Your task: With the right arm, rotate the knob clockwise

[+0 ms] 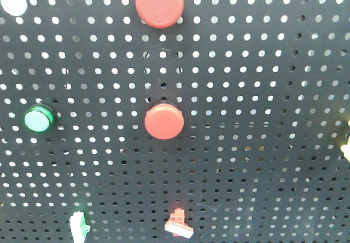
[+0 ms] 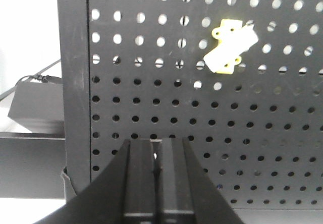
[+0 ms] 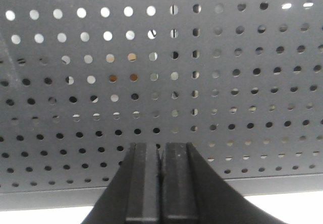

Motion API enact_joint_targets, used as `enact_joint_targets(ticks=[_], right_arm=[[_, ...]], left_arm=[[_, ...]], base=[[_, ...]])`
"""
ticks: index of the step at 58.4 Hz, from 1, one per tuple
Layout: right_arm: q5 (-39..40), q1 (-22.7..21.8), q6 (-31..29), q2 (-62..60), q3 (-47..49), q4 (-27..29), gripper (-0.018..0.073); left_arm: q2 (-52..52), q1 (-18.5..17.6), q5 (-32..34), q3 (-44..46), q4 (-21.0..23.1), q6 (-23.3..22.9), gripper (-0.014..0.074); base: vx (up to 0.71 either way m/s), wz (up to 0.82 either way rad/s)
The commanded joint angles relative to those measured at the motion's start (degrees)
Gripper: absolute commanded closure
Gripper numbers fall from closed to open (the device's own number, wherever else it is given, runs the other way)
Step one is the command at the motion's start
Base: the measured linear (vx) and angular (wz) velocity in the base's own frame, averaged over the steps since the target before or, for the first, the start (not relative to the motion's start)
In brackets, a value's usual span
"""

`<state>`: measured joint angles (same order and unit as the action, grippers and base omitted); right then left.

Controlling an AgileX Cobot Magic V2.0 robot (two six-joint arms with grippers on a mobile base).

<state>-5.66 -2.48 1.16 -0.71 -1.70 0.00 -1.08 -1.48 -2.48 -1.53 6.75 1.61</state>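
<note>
Right claw [image 3: 160,183] closed before bare pegboard [image 3: 227,57]; buttons [image 1: 164,121] show only front view.

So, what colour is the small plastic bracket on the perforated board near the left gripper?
Yellow plastic bracket, clearest in the left wrist view.

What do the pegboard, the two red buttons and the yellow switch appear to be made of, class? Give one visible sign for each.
Pegboard: probably painted sheet metal, matt dark grey, with evenly punched holes letting light through.
Upper red button and lower red button: likely moulded plastic, smooth with a soft sheen.
Yellow switch: seemingly plastic, opaque, with small moulded mounting holes.
</note>
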Motion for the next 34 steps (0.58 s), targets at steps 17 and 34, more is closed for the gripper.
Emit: enact_joint_targets(ticks=[17, 34], right_arm=[[5.01, -0.41, -0.09, -0.65, -0.39, -0.6, 0.0568], [5.01, -0.41, -0.09, -0.65, -0.39, -0.6, 0.0568]], left_arm=[[-0.02, 0.11, 4.72, -0.75, 0.45, -0.55, 0.0603], [-0.02, 0.11, 4.72, -0.75, 0.45, -0.55, 0.0603]], base=[[0.0, 0.0], [0.0, 0.0]])
